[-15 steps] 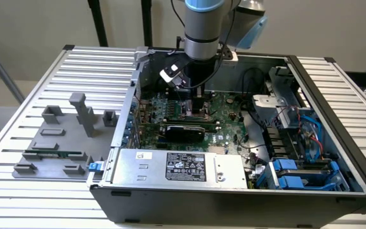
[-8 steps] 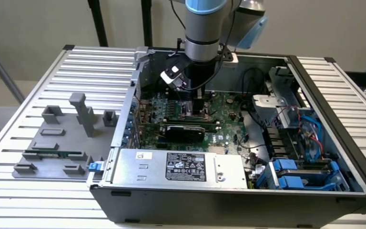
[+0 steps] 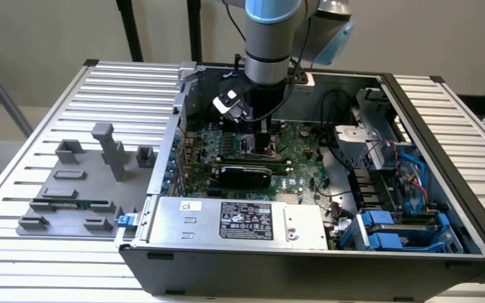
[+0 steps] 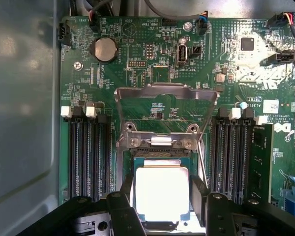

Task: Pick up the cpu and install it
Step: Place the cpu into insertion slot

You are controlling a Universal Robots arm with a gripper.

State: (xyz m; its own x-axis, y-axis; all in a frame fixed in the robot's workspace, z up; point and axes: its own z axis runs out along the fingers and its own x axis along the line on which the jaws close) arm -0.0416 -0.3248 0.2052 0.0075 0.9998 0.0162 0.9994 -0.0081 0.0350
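I logged: open PC case (image 3: 310, 271) stood on slatted table (image 3: 23, 208) | grey fixture blocks (image 3: 112, 151) and green memory stick (image 3: 70, 204) sat toward the table's edge at the exterior view's left | power supply (image 3: 242, 221) lay along the case's camera-side edge | coin cell (image 4: 104, 49) sat near a motherboard (image 4: 226, 44) corner

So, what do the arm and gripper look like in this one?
The arm is a silver-grey cylinder with pale blue joint caps and a dark cable running down its side. A black-and-white unit is clipped near the wrist. The gripper is black, with two flat, squared fingers.
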